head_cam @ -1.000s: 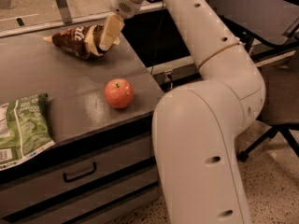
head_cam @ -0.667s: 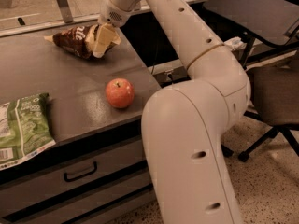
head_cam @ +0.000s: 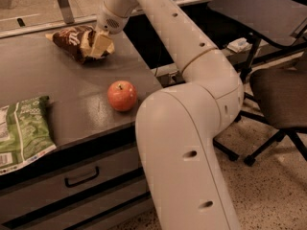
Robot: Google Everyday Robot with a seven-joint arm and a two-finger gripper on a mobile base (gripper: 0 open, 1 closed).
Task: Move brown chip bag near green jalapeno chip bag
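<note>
Brown glossy bag first: the brown chip bag (head_cam: 69,40) lies wrinkled at the back of the grey worktop (head_cam: 62,90), close to the rear edge, w/ its right end not far from the worktop's right edge. The pincer (head_cam: 98,44) is right on that right end, tan and angled down onto the bag. Can't tell from here whether it's clamped or apart. The white arm (head_cam: 192,61) runs down to it from the upper right, then bends into a big section that fills the foreground in front of the worktop's right corner.

Fwd of the bag there's a red apple (head_cam: 122,95), upright, near the front-right corner and well apart from both bags.

Over at front left is the green jalapeno chip bag (head_cam: 21,131), lying flat, its lower edge at the worktop's front lip, its left part cut off by the frame border. Between the two bags there's a wide bare strip of grey surface running diagonally, left of the apple.

Below the lip is a drawer w/ a dark handle (head_cam: 81,177). Off to the right, a dark office chair (head_cam: 283,85) stands on the speckled floor (head_cam: 268,195).
</note>
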